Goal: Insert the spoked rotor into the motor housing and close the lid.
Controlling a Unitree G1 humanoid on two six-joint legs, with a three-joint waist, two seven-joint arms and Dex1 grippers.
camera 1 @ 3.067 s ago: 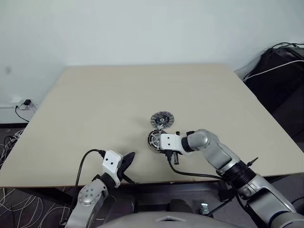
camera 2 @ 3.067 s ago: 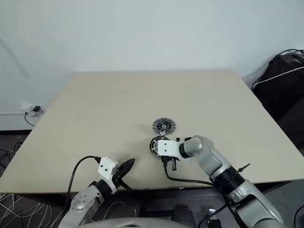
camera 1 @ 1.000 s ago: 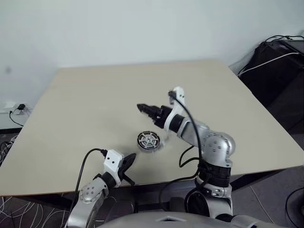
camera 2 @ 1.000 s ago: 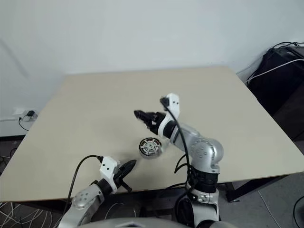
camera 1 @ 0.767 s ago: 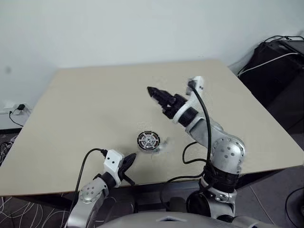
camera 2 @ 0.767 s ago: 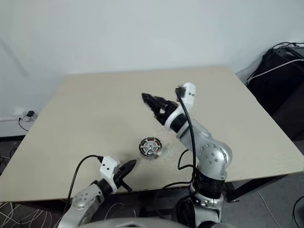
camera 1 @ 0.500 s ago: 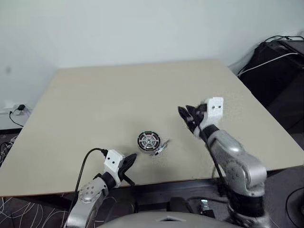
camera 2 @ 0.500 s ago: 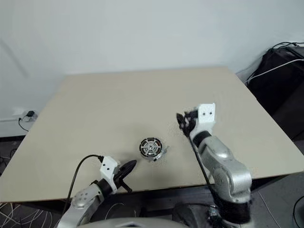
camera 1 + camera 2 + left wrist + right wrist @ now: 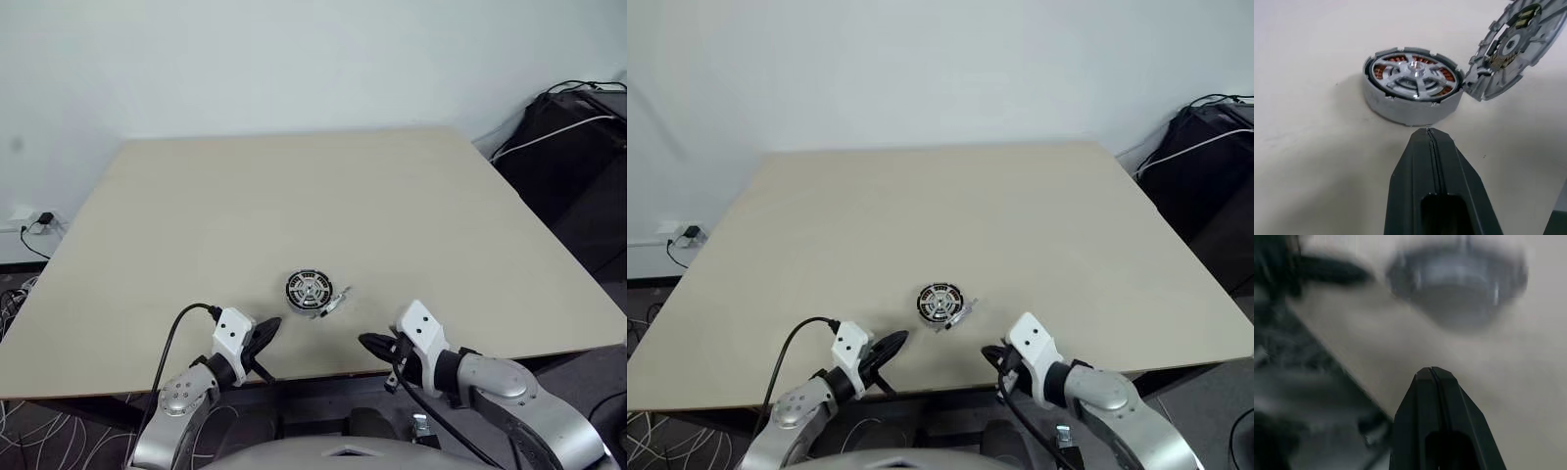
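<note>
We see both hands clenched, empty: left hand [image 9: 263, 335] and right hand [image 9: 370, 344] hover at the tabletop [image 9: 196, 225] near edge. Motor housing [image 9: 308, 290], spoked rotor [image 9: 1413, 78] seated inside, sits between, toward 12 o'clock; lid [image 9: 1518, 46] leans open at its 4 o'clock. Open tabletop all round.

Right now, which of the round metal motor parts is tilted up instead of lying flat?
The grey round lid: it leans tilted against the silver motor housing, which lies flat holding the spoked rotor.
</note>
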